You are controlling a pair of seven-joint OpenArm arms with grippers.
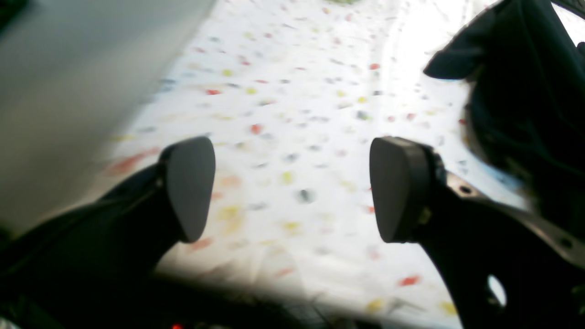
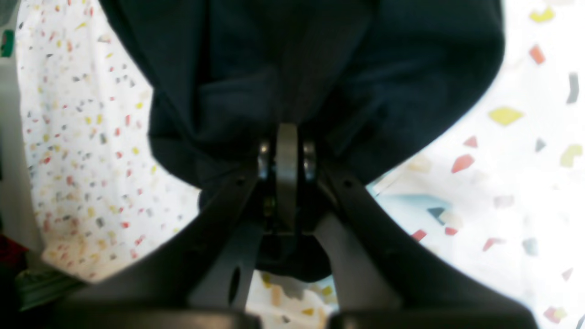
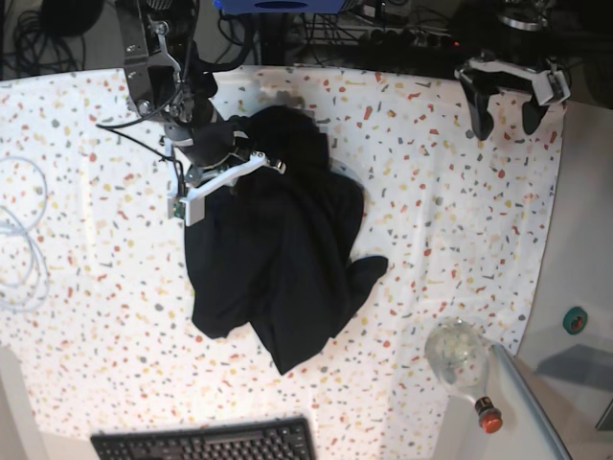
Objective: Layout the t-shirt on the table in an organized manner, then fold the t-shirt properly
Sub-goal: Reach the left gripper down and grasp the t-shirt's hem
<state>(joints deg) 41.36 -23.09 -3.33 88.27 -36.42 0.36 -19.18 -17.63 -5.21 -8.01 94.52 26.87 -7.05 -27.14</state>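
One crumpled t-shirt (image 3: 273, 259) stretches lengthwise from far edge toward keyboard (image 3: 203, 443).

Only a thin strip of open speckled table (image 3: 450, 211) between the t-shirt (image 3: 278, 259) heap and the far edge. Crowded near the front by a keyboard (image 3: 206, 443) and a glass bottle (image 3: 462, 364); blocked at one side by looped white cable (image 3: 24, 240).

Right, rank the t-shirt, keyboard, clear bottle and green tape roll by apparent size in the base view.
1. t-shirt
2. keyboard, partly cut off by the frame edge
3. clear bottle
4. green tape roll
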